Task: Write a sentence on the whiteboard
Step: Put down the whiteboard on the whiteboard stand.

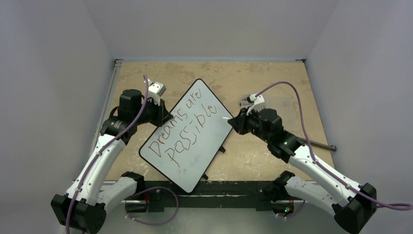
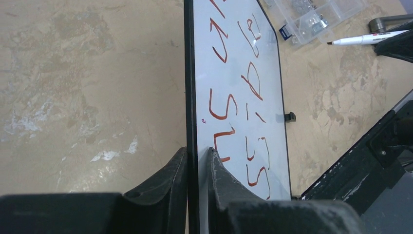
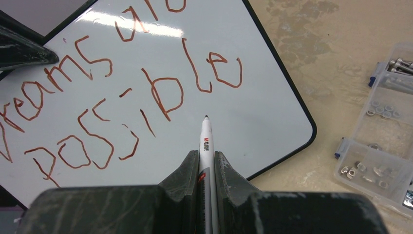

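Note:
The whiteboard (image 1: 187,141) lies tilted across the table's middle, with "Dreams are Possible" in red on it. My left gripper (image 1: 163,115) is shut on its left rim; in the left wrist view (image 2: 197,153) the fingers clamp the black edge of the whiteboard (image 2: 238,117). My right gripper (image 1: 234,123) is shut on a white marker (image 3: 206,141) whose tip hovers just off the right side of the whiteboard (image 3: 263,117), below the letters "le". The marker also shows in the left wrist view (image 2: 365,39).
A small clear compartment box (image 3: 384,161) with screws and nuts sits on the table right of the board; it also shows in the left wrist view (image 2: 316,17). A dark metal rod (image 1: 319,144) lies at the right. The arm bases' black rail (image 1: 229,190) runs along the near edge.

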Robot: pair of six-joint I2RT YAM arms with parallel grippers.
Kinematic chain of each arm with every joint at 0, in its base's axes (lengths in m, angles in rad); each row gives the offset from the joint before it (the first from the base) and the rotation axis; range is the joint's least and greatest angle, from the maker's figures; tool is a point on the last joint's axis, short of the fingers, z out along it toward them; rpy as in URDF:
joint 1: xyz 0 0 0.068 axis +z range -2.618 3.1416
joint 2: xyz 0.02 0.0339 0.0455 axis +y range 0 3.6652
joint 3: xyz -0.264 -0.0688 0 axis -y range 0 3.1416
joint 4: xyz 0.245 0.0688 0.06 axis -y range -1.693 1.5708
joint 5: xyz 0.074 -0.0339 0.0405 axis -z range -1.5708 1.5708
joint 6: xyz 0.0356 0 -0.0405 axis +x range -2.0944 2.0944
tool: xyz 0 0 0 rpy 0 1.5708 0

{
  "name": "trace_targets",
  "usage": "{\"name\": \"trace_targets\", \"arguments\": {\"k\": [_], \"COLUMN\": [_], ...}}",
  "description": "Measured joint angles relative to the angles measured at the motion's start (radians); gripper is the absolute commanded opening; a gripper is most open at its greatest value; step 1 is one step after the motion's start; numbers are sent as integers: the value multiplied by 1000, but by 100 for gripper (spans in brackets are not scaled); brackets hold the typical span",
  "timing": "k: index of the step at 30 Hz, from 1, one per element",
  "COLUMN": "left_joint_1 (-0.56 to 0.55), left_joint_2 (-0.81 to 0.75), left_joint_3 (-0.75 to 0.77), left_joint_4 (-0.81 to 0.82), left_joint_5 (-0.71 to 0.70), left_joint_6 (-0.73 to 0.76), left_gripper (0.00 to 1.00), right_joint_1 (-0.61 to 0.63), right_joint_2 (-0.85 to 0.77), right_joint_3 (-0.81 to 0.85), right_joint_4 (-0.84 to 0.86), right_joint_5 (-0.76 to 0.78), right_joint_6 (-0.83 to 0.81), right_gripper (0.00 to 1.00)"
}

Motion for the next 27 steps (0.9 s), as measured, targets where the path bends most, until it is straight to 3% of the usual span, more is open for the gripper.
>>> {"name": "trace_targets", "arguments": {"k": [14, 27], "left_joint_1": [0, -1], "left_joint_2": [5, 4], "left_joint_3": [-17, -19], "left_joint_4": [-31, -49], "left_joint_5": [-98, -111], "left_joint_6": [34, 43], "left_gripper": [24, 40], "right_joint_1": [0, 0], "right_joint_2": [2, 3], "right_joint_3": [0, 0], "right_joint_4": [23, 21], "right_joint_5": [-18, -18], "right_joint_6": [0, -2], "right_gripper": [0, 0]}}
